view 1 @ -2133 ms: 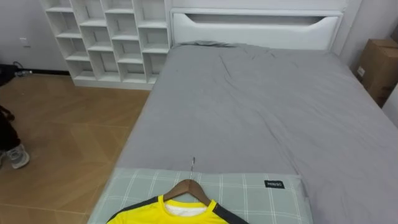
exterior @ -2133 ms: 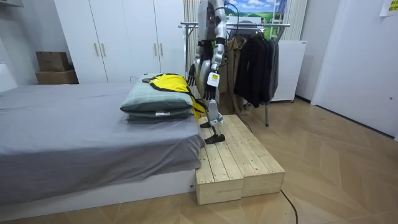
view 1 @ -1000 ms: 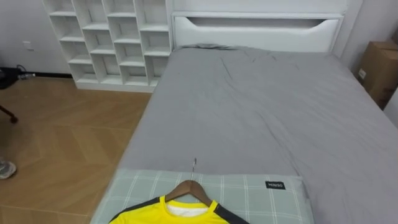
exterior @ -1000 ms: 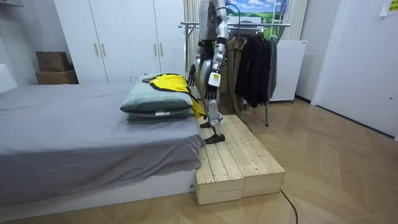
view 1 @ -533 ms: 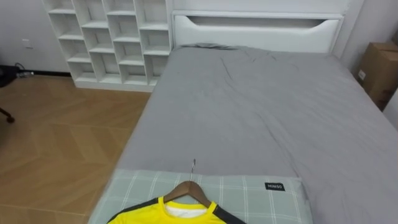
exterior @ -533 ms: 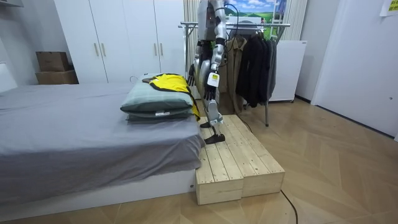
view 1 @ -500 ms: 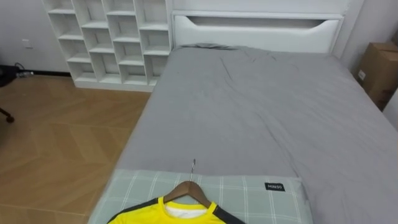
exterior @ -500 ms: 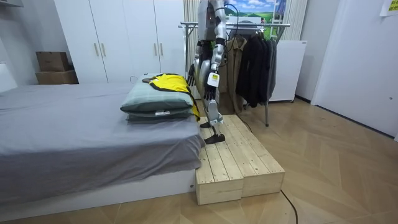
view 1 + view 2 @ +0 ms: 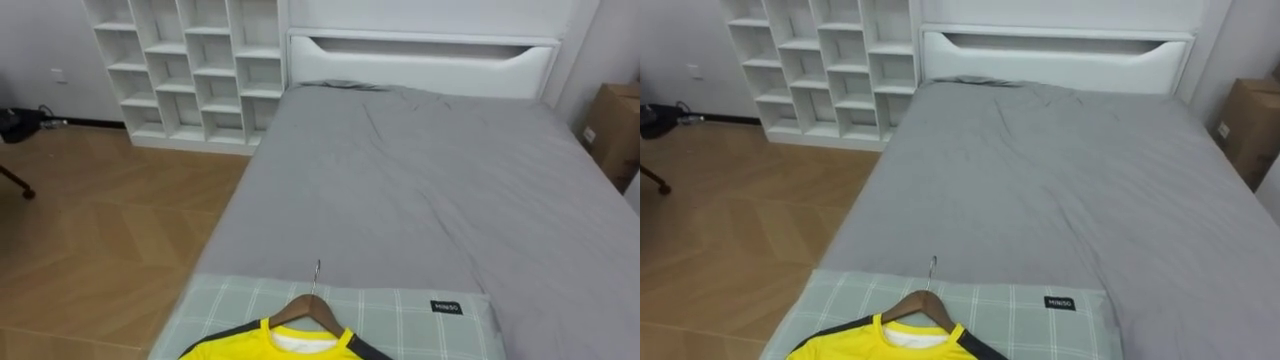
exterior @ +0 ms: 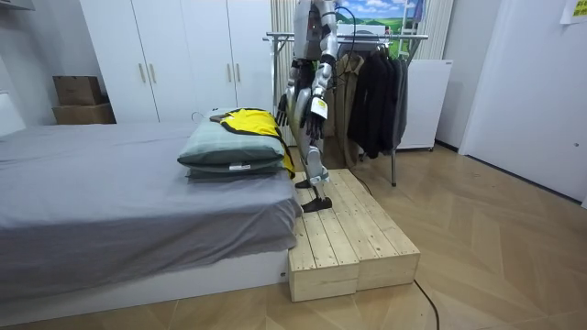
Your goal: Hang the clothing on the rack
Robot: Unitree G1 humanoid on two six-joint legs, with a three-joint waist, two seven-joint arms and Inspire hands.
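A yellow shirt point(image 9: 268, 346) with dark shoulder stripes lies on a wooden hanger point(image 9: 308, 309), whose metal hook point(image 9: 316, 274) points toward the headboard. Both rest on a stack of green checked pillows point(image 9: 400, 318) at the foot of the bed. In the room view the shirt point(image 10: 249, 121) lies on the pillows point(image 10: 229, 151) just in front of me. I stand on a wooden platform point(image 10: 353, 238) facing the bed. My left hand point(image 10: 313, 114) and right hand point(image 10: 282, 108) hang at my sides, fingers relaxed, holding nothing.
The grey bed point(image 9: 420, 190) stretches ahead to a white headboard. A white cube shelf point(image 9: 190, 60) stands at the far left, a cardboard box point(image 9: 612, 118) at the right. Behind me a clothes rack point(image 10: 385, 38) holds dark garments point(image 10: 376, 96).
My left hand has risen slightly at my side. The eye view has shifted a little with the camera; shirt and hanger lie as before.
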